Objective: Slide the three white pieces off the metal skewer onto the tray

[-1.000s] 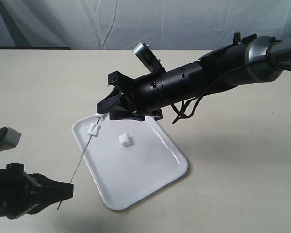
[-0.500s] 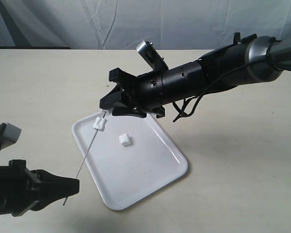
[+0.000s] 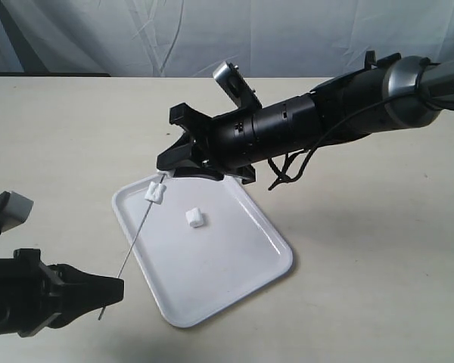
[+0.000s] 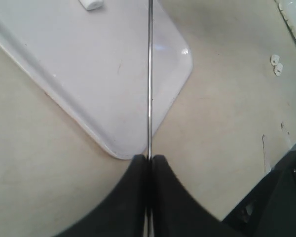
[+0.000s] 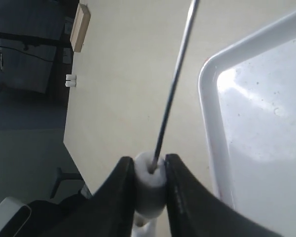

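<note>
The thin metal skewer (image 3: 136,234) slants up from my left gripper (image 3: 118,290), which is shut on its lower end (image 4: 149,98). At its upper end, over the far left corner of the white tray (image 3: 212,272), a white piece (image 3: 154,191) is threaded on it. My right gripper (image 3: 162,172) is shut on that piece (image 5: 149,182), with the skewer (image 5: 172,84) running out of its centre. A second white bit (image 5: 144,228) shows behind it between the fingers. One loose white piece (image 3: 194,218) lies on the tray (image 4: 89,74).
The tray rests on a beige table (image 3: 363,249) with a white cloth backdrop behind. The right arm's loose cable (image 3: 287,178) hangs above the table. Two tiny white bits (image 4: 276,64) lie on the table beyond the tray.
Over the last second my right gripper moved up and right, the white piece shifting along with the skewer. My left gripper shifted slightly right. My right gripper has closed further in the last half second.
</note>
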Available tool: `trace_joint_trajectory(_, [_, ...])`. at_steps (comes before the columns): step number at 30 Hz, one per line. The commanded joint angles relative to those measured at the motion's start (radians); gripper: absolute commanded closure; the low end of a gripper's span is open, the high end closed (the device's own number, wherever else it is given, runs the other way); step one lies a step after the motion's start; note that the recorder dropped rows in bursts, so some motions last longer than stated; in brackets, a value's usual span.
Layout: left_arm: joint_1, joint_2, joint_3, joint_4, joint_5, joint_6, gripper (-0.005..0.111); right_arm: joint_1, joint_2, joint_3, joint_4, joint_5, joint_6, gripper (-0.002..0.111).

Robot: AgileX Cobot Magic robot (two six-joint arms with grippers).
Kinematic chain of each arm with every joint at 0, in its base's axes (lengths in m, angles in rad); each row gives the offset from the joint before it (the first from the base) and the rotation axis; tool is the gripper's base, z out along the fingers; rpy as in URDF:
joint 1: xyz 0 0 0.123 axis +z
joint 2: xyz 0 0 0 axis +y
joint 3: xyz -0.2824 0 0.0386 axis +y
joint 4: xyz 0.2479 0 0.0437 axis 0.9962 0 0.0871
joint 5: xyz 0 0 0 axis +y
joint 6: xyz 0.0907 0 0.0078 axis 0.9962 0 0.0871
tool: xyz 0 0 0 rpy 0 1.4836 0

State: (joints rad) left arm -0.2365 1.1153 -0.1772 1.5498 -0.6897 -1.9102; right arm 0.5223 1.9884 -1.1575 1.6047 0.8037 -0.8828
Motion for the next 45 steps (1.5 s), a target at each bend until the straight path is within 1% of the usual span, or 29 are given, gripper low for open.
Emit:
trace_joint_trajectory(1, [-0.006,0.001,0.001,-0.004,0.018,0.011,0.107,-0.002,-0.008,0.005,0.03,0.009,-0.004,0.092])
trace_joint_trajectory(9, [-0.006,0.001,0.001,0.056,0.018,0.002,0.107,-0.013,-0.008,0.005,0.089,-0.013,-0.018,0.092])
trace_joint_trajectory(15, [-0.006,0.001,0.001,0.115,-0.014,-0.024,0.107,-0.043,-0.008,-0.045,0.089,-0.052,-0.019,0.092])
trace_joint_trajectory(18, [-0.006,0.001,0.001,0.181,-0.014,-0.064,0.107,-0.083,-0.009,-0.092,0.091,-0.059,-0.019,0.092])
trace_joint_trajectory(24, [-0.006,0.001,0.001,0.188,-0.022,-0.069,0.107,-0.185,-0.009,-0.166,0.103,-0.066,-0.017,0.092])
trace_joint_trajectory(27, [-0.006,0.001,0.001,0.184,-0.022,-0.069,0.107,-0.217,-0.009,-0.17,0.106,-0.058,-0.017,0.092])
trace_joint_trajectory(28, [-0.006,0.001,0.001,0.182,-0.022,-0.069,0.107,-0.23,-0.009,-0.17,0.078,-0.048,-0.017,0.092])
trace_joint_trajectory(29, [-0.006,0.001,0.001,0.175,-0.015,-0.069,0.107,-0.232,-0.009,-0.17,0.012,-0.04,-0.017,0.092])
trace_joint_trajectory(30, [-0.006,0.001,0.001,0.155,0.0,-0.067,0.107,-0.225,-0.008,-0.17,-0.127,-0.035,0.026,0.092])
trace_joint_trajectory(32, [-0.006,0.001,0.001,0.113,0.006,-0.04,0.107,-0.187,0.004,-0.157,-0.329,-0.031,0.111,0.092])
trace_joint_trajectory(33, [-0.006,0.001,0.001,0.098,0.008,-0.038,0.107,-0.153,0.015,-0.133,-0.401,-0.031,0.137,0.092])
trace_joint_trajectory(34, [-0.006,0.001,0.001,0.092,0.019,-0.033,0.107,-0.122,0.028,-0.101,-0.433,-0.041,0.139,0.092])
trace_joint_trajectory(36, [-0.006,0.001,0.001,0.097,0.041,-0.033,0.107,-0.082,0.043,-0.053,-0.425,-0.076,0.139,0.089])
trace_joint_trajectory(38, [-0.006,0.001,0.001,0.102,0.06,-0.036,0.107,-0.055,0.053,-0.029,-0.425,-0.096,0.139,0.083])
trace_joint_trajectory(39, [-0.006,0.001,0.001,0.102,0.071,-0.041,0.107,-0.031,0.063,-0.022,-0.424,-0.1,0.139,0.074])
trace_joint_trajectory(41, [-0.006,0.001,0.001,0.102,0.071,-0.041,0.107,-0.011,0.069,-0.022,-0.395,-0.08,0.136,0.067])
trace_joint_trajectory(42, [-0.006,0.001,0.001,0.102,0.071,-0.041,0.107,-0.011,0.069,-0.022,-0.378,-0.07,0.116,0.067])
trace_joint_trajectory(43, [-0.006,0.001,0.001,0.102,0.08,-0.041,0.107,-0.011,0.069,-0.022,-0.301,0.0,0.032,0.067])
trace_joint_trajectory(45, [-0.004,0.001,0.001,0.095,0.096,-0.041,0.107,-0.011,0.069,-0.022,-0.207,0.116,-0.076,0.067])
